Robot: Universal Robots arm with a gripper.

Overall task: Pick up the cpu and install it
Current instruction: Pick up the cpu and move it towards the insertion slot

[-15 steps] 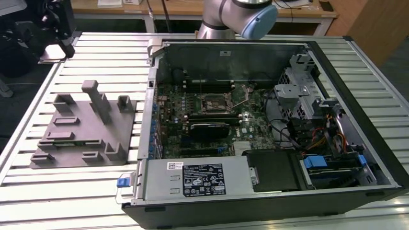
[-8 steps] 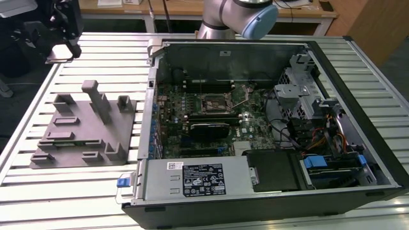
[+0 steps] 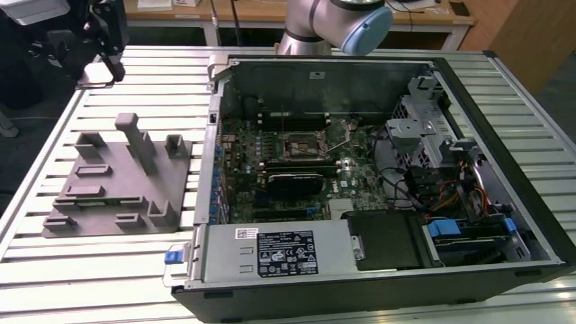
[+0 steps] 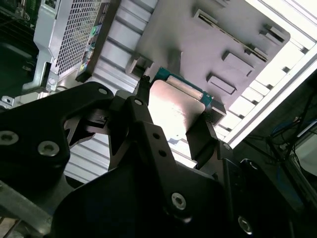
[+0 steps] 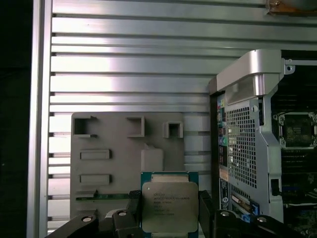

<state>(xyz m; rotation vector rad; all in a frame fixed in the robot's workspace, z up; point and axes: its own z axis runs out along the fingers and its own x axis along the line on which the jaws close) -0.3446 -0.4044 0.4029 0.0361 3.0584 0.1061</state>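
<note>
Over the table (image 3: 162, 81) on the exterior view's left, the gripper (image 3: 97, 64) hung apart from the socket (image 3: 306, 143). In the second wrist view, 2 fingers (image 4: 200, 136) clamped the cpu (image 4: 173, 104) by its edges above the grey fixture (image 4: 237, 49). In the first wrist view the chip sat level; a firm, untilted carry looked wise.

A slatted metal table (image 3: 90, 270) bears a grey fixture (image 3: 108, 196) just beside an open computer case (image 3: 360, 297).
</note>
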